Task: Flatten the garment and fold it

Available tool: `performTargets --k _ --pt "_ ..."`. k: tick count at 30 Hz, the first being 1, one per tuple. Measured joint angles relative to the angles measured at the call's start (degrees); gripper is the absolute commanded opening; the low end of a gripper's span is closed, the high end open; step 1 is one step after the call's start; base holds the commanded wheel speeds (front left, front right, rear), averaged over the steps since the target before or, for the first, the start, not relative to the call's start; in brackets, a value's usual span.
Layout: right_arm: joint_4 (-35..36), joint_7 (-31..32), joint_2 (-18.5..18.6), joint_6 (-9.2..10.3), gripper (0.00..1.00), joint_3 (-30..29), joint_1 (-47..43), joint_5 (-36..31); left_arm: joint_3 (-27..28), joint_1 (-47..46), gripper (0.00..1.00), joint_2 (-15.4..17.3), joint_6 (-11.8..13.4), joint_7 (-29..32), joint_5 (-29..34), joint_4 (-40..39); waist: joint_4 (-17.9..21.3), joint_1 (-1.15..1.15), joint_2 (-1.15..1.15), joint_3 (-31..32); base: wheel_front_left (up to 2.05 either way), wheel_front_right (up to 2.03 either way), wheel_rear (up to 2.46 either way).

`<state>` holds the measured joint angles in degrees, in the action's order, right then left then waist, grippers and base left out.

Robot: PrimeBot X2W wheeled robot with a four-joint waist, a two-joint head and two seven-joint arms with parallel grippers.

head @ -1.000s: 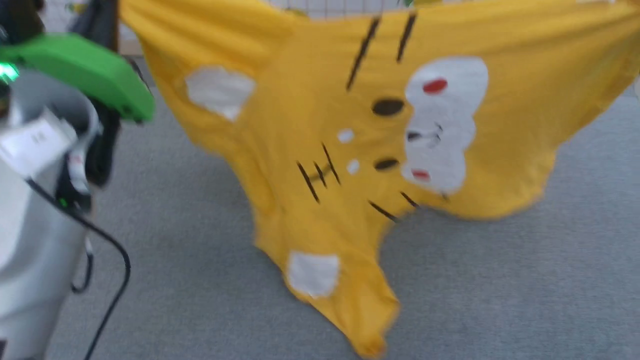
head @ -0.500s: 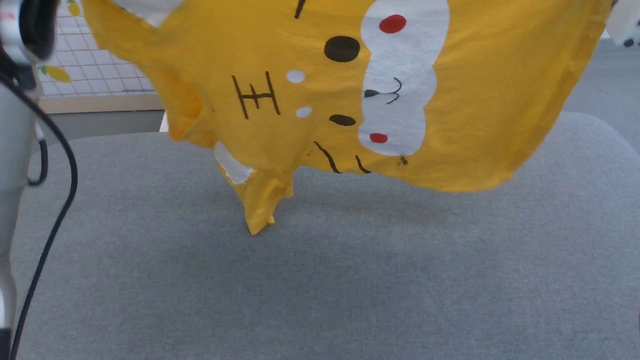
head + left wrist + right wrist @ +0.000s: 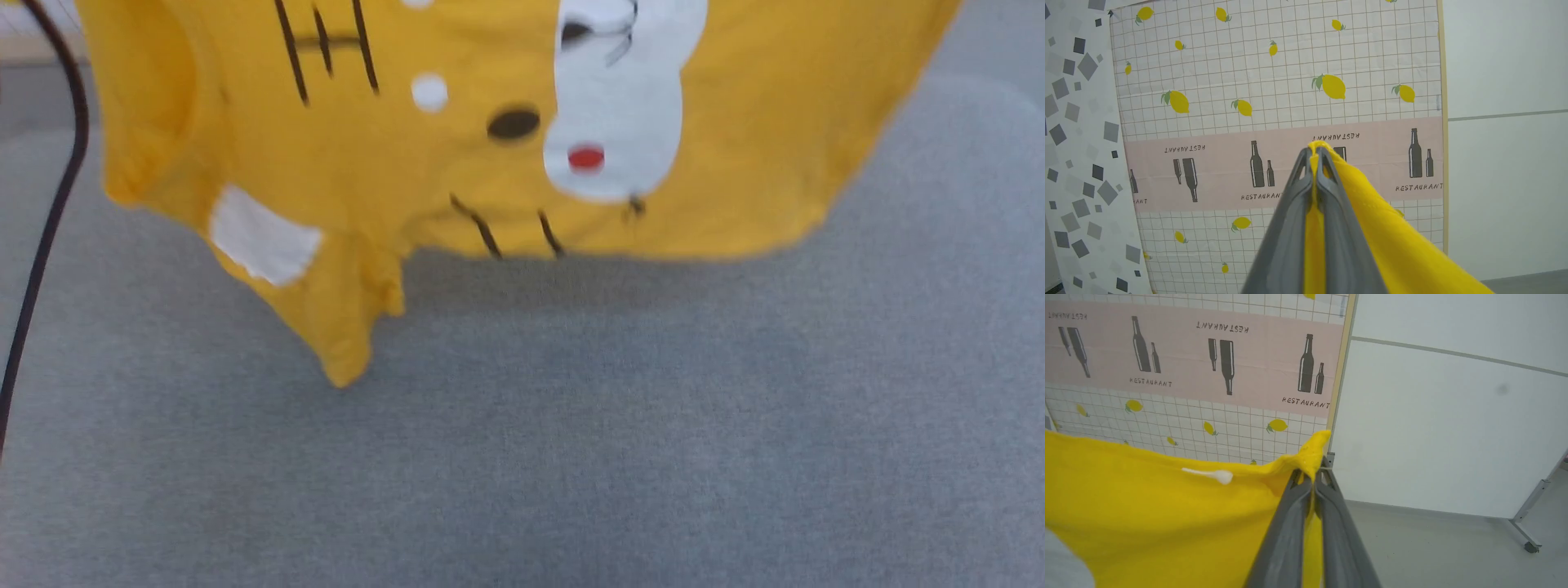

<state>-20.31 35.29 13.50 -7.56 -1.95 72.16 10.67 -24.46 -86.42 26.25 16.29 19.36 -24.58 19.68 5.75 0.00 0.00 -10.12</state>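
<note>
garment hangs spread out, tiger print twd the head cam, over the far part of the grey bench. lowest sleeve tip dangles twd bench's left side, can't tell if it touches. left claw pinched tight on a yellow edge, fabric btw the fingers. right claw likewise clamped on another edge. black cable at left.

The bench is a grey, felt-covered top, its far corner rounded on the right claw side. Toward the left claw side, the garment droops a sleeve tip onto or just above it; contact is unclear. A soft shadow lies beneath.
</note>
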Motion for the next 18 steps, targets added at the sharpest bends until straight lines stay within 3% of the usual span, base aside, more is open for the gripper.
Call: performTargets --k 6,11,18 --pt "-7.0 -6.5 -2.1 -0.01 0.0 -0.6 8.4 -3.5 0.6 -7.2 0.0 -2.9 0.7 -8.5 1.9 5.8 0.9 0.0 0.0 -7.1 0.0 0.0 0.0" --pt "-11.0 -11.3 -2.8 0.0 0.0 -2.2 14.1 -5.5 0.8 -12.0 0.0 -3.2 0.4 -13.4 2.7 8.7 1.5 0.0 0.0 -12.7 0.0 0.0 0.0" --pt "-13.7 -17.6 0.6 0.0 0.0 -2.6 19.9 -7.9 0.8 -16.9 0.0 -3.7 -0.6 -21.1 4.7 9.6 1.3 0.01 0.0 -20.7 0.0 0.0 0.0"
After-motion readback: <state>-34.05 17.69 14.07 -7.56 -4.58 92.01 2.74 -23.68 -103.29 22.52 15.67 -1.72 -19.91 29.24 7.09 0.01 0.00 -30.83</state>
